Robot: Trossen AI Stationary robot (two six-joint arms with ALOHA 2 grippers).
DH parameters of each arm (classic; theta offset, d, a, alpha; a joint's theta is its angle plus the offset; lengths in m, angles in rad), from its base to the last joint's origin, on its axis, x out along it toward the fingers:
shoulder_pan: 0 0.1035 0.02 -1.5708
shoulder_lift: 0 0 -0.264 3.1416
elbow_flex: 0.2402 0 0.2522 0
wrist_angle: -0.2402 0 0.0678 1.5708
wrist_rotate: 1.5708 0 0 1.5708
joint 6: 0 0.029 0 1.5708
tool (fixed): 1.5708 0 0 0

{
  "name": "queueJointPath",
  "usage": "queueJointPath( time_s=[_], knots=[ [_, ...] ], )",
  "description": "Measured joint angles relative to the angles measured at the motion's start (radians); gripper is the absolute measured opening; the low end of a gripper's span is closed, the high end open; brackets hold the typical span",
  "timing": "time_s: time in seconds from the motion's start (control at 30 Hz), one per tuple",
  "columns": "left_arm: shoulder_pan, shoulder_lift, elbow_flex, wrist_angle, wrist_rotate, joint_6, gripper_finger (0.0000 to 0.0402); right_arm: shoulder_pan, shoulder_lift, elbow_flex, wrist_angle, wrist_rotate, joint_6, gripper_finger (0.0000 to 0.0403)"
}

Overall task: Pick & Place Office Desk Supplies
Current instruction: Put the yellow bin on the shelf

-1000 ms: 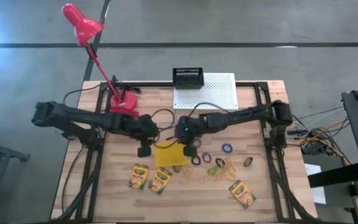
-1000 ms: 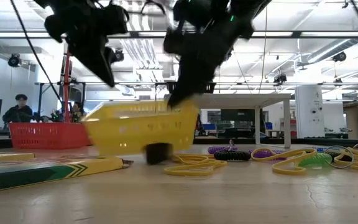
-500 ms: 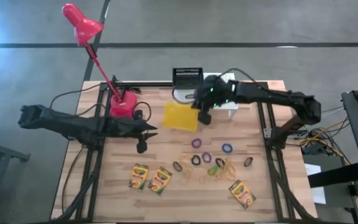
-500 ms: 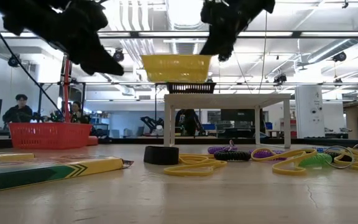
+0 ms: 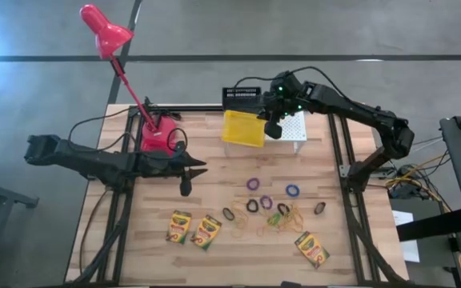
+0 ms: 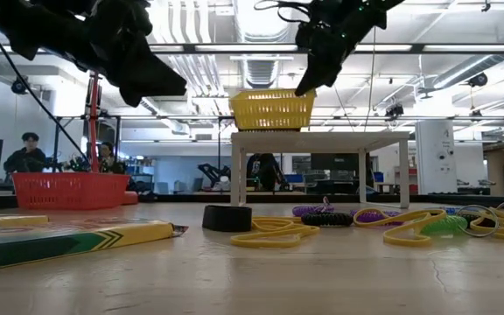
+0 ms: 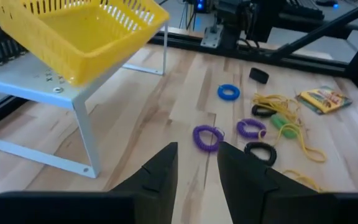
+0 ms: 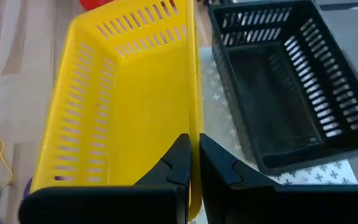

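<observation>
— where's your right gripper [image 5: 272, 128] at this moment?

— up over the white riser [image 5: 290, 120] at the far side of the table [image 5: 146, 232]. your fingers are pinched on the rim of the yellow basket [image 5: 242, 128], one inside the wall and one outside; the right wrist view shows them nearly closed with the yellow edge between them.

— and the basket itself?

— it's on the riser's left part, just beside the black basket [image 5: 242, 98], which stands at the riser's back edge. from the low view you see the yellow basket [image 6: 272, 109] upright on the riser top. whether it rests fully or hangs a touch above, you cannot tell.

— what about your left gripper [image 5: 202, 166]?

— it hangs above the table near the red lamp's base [image 5: 158, 132], holding nothing. in the left wrist view its fingers [image 7: 160, 171] stand slightly apart.

— the rest of the supplies?

— three crayon boxes lie along the near edge: two [image 5: 179, 226] side by side at left, one [image 5: 311, 249] at right. the purple ring [image 5: 253, 184], the blue ring [image 5: 293, 190] and the tangle of rubber bands [image 5: 286, 218] sit between them, mid-table. the pink-red basket [image 6: 68, 190] shows at the left of the low view.
</observation>
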Motion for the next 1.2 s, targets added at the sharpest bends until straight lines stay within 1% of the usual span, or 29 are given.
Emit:
queueJointPath(
  time_s=[0.43, 0.57, 0.67, 0.73, 0.9, 1.03, 1.2],
  knots=[
    [0.000, 0.000, 0.000, 0.013, -0.001, -0.040, 0.0120, -0.021, 0.041, 0.000, 0.021, 0.014, -0.114, 0.0017],
    [0.000, 0.000, 0.000, 0.014, -0.001, -0.044, 0.0120, -0.021, 0.041, -0.001, 0.030, 0.039, -0.134, 0.0044],
    [0.000, 0.000, 0.000, 0.014, 0.000, -0.044, 0.0120, -0.020, 0.041, -0.001, 0.035, 0.103, -0.138, 0.0070],
    [0.000, 0.000, 0.000, 0.014, -0.001, -0.044, 0.0120, -0.020, 0.041, -0.001, 0.039, 0.128, -0.146, 0.0087],
    [0.000, 0.000, 0.000, 0.016, 0.000, -0.045, 0.0120, -0.020, 0.041, -0.001, 0.096, 0.136, -0.152, 0.0119],
    [0.000, 0.000, 0.000, 0.020, 0.000, -0.047, 0.0120, -0.009, 0.030, 0.014, 0.083, 0.136, -0.152, 0.0131],
    [0.003, 0.000, 0.000, 0.015, -0.001, -0.059, 0.0120, 0.067, -0.016, 0.061, -0.032, 0.133, -0.054, 0.0126]
  ],
)
